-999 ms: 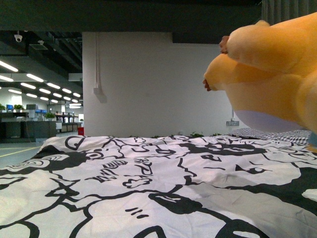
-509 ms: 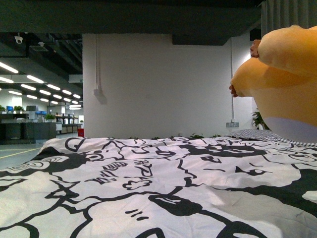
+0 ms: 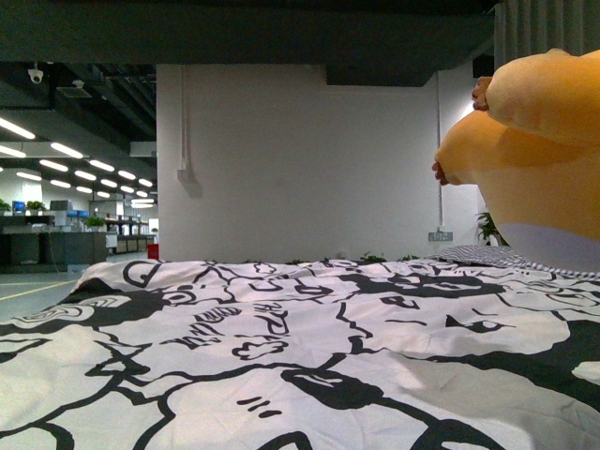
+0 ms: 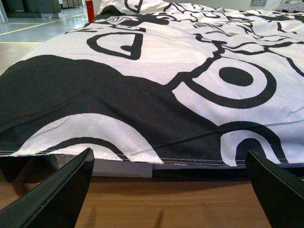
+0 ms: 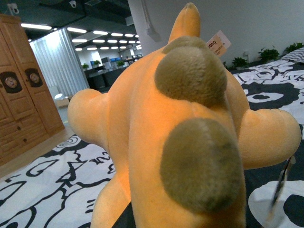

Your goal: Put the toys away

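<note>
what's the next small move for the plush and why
Probably carry the plush rightward, off the bed. It hangs clear above the bed at the right of the front view and fills the right wrist view, and nothing to put it in shows on the bed.

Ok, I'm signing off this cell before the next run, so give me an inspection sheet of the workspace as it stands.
surface: bed under a black-and-white patterned duvet, lying flat; a wooden ledge shows below its near edge.
job's things: orange plush toy raised above the duvet at the right.
clutter: striped bedding at the far right.
grippers: left gripper open and empty, low by the duvet's edge; right gripper not seen, as the plush toy fills its wrist view.
cables: nothing seen.
surroundings: white wall, open office to the left, wooden wardrobe.
</note>
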Action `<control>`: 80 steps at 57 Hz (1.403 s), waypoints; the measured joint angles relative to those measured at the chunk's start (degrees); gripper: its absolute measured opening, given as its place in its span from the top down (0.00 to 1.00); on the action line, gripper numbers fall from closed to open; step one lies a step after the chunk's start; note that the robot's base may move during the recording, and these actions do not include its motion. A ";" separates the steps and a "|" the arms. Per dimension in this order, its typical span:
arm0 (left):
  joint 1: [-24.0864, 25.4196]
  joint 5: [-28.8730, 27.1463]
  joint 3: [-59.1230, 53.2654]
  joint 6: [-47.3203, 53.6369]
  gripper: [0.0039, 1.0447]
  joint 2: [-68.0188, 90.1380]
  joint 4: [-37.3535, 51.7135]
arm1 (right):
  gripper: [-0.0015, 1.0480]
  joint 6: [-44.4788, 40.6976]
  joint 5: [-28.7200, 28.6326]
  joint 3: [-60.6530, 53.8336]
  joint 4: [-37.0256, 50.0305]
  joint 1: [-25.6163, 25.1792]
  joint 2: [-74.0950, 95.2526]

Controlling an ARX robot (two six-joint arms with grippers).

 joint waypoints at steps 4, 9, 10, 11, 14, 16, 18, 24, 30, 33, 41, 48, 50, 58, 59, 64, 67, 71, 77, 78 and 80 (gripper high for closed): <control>0.00 0.00 0.00 0.00 0.06 0.00 0.00 | 0.93 -1.62 3.50 0.61 -3.15 1.03 -0.44; 0.00 0.00 0.00 0.00 0.06 0.00 0.00 | 0.93 -9.31 15.87 2.08 -16.96 4.74 -2.86; 0.00 0.00 0.00 0.00 0.06 0.00 0.00 | 0.93 -10.32 16.76 1.84 -18.12 4.94 -3.17; 0.00 0.00 0.00 0.00 0.06 0.00 0.00 | 0.93 -12.57 18.29 1.16 -19.89 5.22 -3.78; -0.02 0.00 0.00 0.00 0.06 0.00 0.00 | 0.93 -14.93 19.91 -0.79 -20.90 5.46 -4.92; 0.00 0.00 0.00 0.00 0.06 0.00 0.00 | 0.93 -16.52 20.79 -2.36 -20.79 5.55 -5.46; -0.02 0.00 0.00 0.00 0.06 0.00 0.00 | 0.93 -17.49 21.35 -4.02 -20.35 5.51 -5.97; 0.00 0.00 0.00 0.00 0.06 0.00 0.00 | 0.93 -19.47 21.05 -8.81 -18.47 5.64 -8.68; 0.00 0.00 0.00 0.00 0.06 0.00 0.00 | 0.93 -20.44 21.03 -12.92 -16.55 5.66 -11.91; 0.00 0.00 0.00 0.00 0.06 0.00 0.00 | 0.93 -20.72 21.05 -15.19 -15.93 5.66 -13.44; 0.00 0.00 0.00 0.00 0.06 0.00 0.00 | 0.93 -20.92 21.00 -18.64 -15.15 5.66 -16.37; 0.00 0.00 0.00 0.00 0.06 0.00 0.00 | 0.93 -20.94 21.03 -20.90 -14.93 5.66 -18.62; 0.00 0.00 0.00 0.00 0.06 0.00 0.00 | 0.93 -20.94 21.00 -21.40 -14.93 5.66 -19.12; 0.00 0.00 0.00 0.00 0.06 0.00 0.00 | 0.93 -20.94 21.03 -23.26 -14.97 5.66 -21.44; 0.00 0.00 0.00 0.00 0.06 0.00 0.00 | 0.93 -20.94 21.03 -23.37 -14.99 5.66 -21.57; 0.00 0.00 0.00 0.00 0.06 0.00 0.00 | 0.93 -20.94 21.03 -24.37 -15.17 5.66 -22.91; 0.00 0.00 0.00 0.00 0.06 0.00 0.00 | 0.93 -20.94 21.00 -24.76 -15.43 5.66 -23.56; 0.00 0.00 0.00 0.00 0.06 0.00 0.00 | 0.93 -20.94 21.00 -25.35 -15.74 5.66 -24.52; 0.00 0.00 0.00 0.00 0.06 0.00 0.00 | 0.93 -20.96 21.00 -26.10 -16.35 5.66 -26.01; 0.00 0.00 0.00 0.00 0.06 0.00 0.00 | 0.93 -20.96 21.03 -26.18 -16.44 5.66 -26.14; 0.00 0.00 0.00 0.00 0.06 0.00 0.00 | 0.93 -20.96 21.00 -26.38 -16.68 5.66 -26.60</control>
